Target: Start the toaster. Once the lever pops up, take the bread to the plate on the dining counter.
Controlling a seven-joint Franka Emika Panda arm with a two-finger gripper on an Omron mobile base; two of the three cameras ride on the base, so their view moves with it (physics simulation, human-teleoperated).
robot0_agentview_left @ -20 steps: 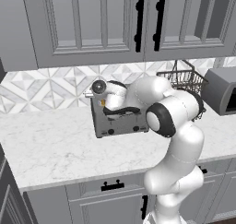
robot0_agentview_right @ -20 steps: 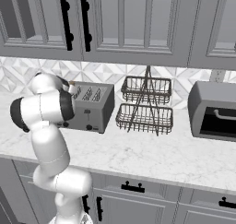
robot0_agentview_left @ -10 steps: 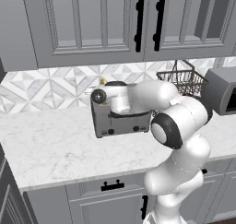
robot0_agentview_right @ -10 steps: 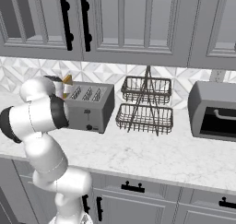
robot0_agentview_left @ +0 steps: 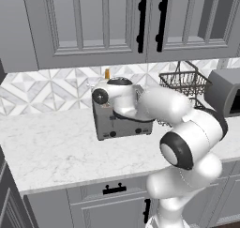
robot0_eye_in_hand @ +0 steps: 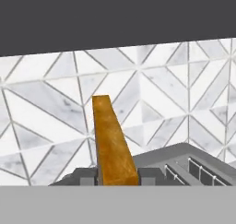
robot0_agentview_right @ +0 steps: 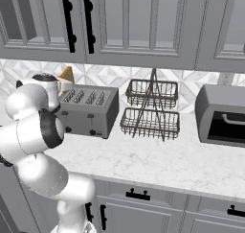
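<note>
Now | claw (robot0_eye_in_hand: 117,178): clamped on bread (robot0_eye_in_hand: 112,142) | bread lifted since earlier, toaster (robot0_eye_in_hand: 184,165) below claw | carry to plate is next

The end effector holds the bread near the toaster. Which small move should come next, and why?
Probably lift a little more, then swing away. The end effector is shut on the bread, which stands just above the toaster, close to the backsplash.

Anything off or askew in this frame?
Nothing spilled or damaged. The bread is clear of the toaster, pinched between the gripper jaws and leaning, not upright. The wire basket rack and oven sit square on the worktop.
</note>
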